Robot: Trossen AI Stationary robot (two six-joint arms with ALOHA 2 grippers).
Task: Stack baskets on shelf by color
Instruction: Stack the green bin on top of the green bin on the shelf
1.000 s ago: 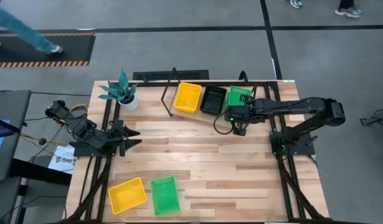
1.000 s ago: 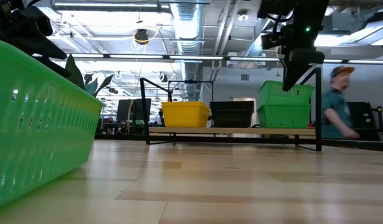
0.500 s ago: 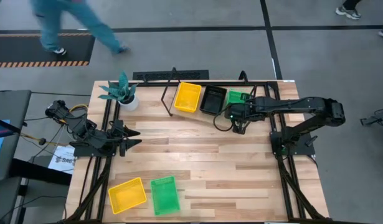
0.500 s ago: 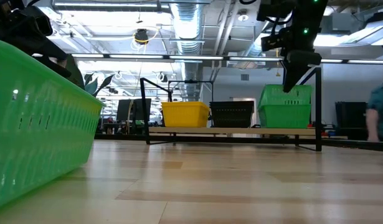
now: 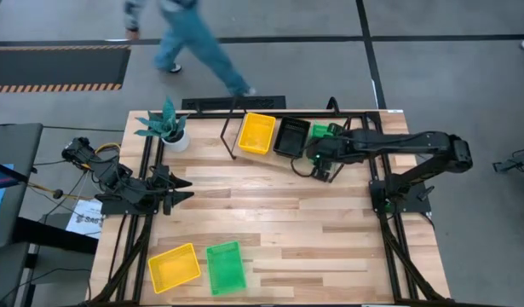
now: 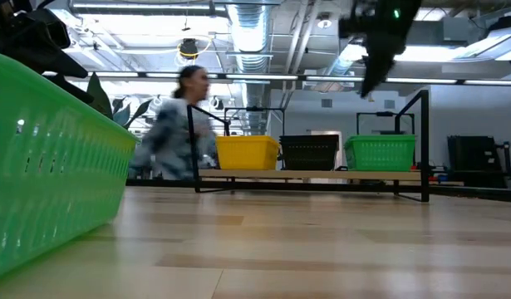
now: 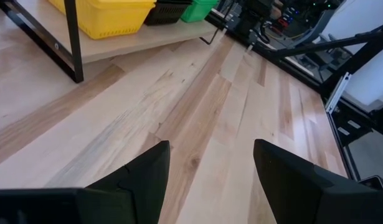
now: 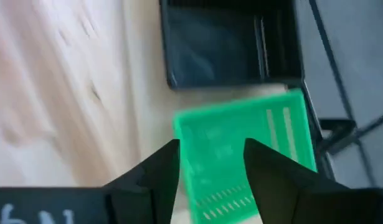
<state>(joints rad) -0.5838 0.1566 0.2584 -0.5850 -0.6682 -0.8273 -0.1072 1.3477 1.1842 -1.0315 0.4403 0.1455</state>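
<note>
Right gripper (image 5: 323, 167): I have it just off the shelf's front edge, near the green end, fingers apart and empty.
Shelf (image 5: 270, 154): it carries a yellow basket (image 5: 257, 133), a black basket (image 5: 291, 136) and a green basket (image 5: 324, 132) in a row.
Loose baskets: another yellow basket (image 5: 174, 267) and another green basket (image 5: 225, 267) lie side by side, well away from the shelf at the opposite edge of the table (image 5: 279, 213).
Left gripper (image 5: 178, 189): parked out from the shelf's yellow end, fingers spread, empty.
Key relation: I judge the left gripper nearer both loose baskets; they lie across the table from the shelf, with the loose green one's long axis running roughly toward it.
Next: I'd fetch a loose basket onto its matching colour.
Person (image 5: 189, 38): walking on the floor beyond the shelf.
</note>
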